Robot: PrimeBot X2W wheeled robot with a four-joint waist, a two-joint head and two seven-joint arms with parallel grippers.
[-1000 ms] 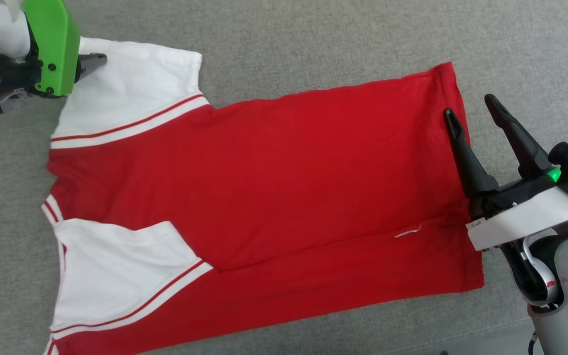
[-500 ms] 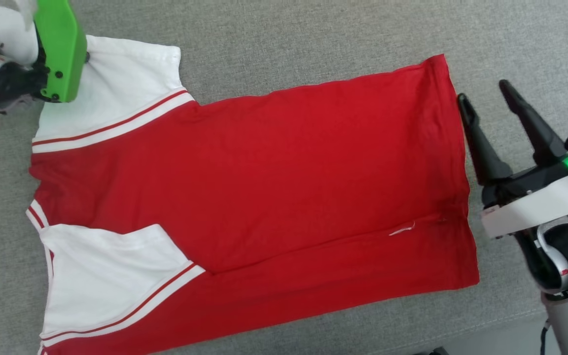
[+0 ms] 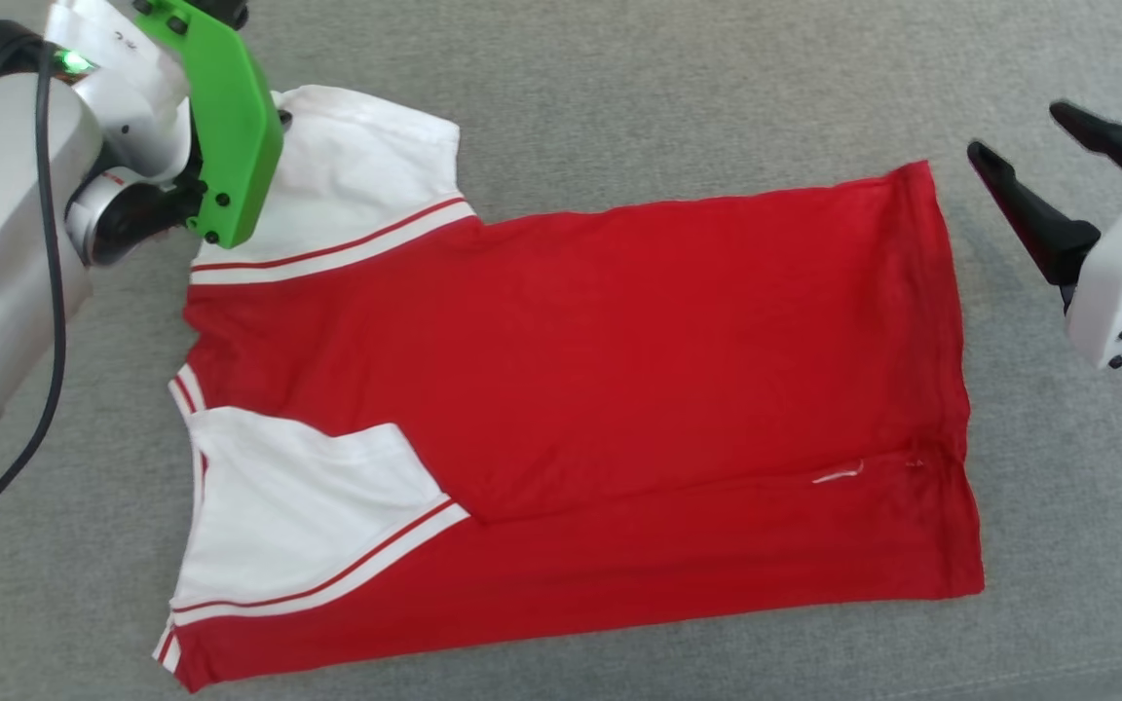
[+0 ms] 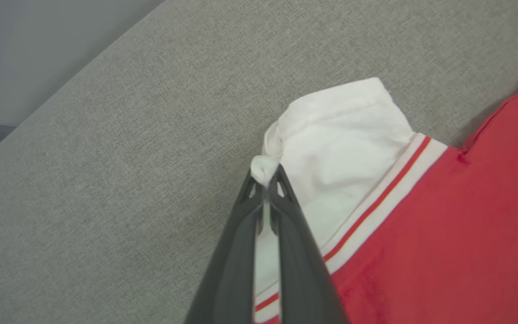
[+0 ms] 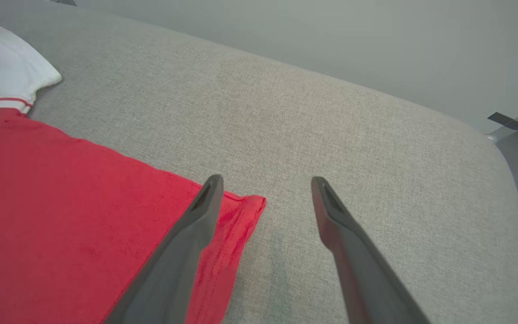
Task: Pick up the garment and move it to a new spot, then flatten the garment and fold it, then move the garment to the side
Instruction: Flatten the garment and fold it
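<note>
Red garment [image 3: 619, 370] lies spread on a grey cushion [image 3: 678, 88]. Left gripper [image 4: 265, 180] pinches the far white sleeve [image 4: 340, 130] at its edge; right gripper [image 5: 266, 179] hovers spread beside the hem corner [image 5: 250, 202]. Soft, light cloth will likely sag; corners look the surest holds.

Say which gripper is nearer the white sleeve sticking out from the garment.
Left. The left gripper is shut on the edge of that white sleeve; the right gripper hangs open by the hem corner at the garment's opposite end.

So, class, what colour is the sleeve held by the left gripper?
The sleeve is white, with red-and-white striped trim; clearest in the left wrist view.
</note>
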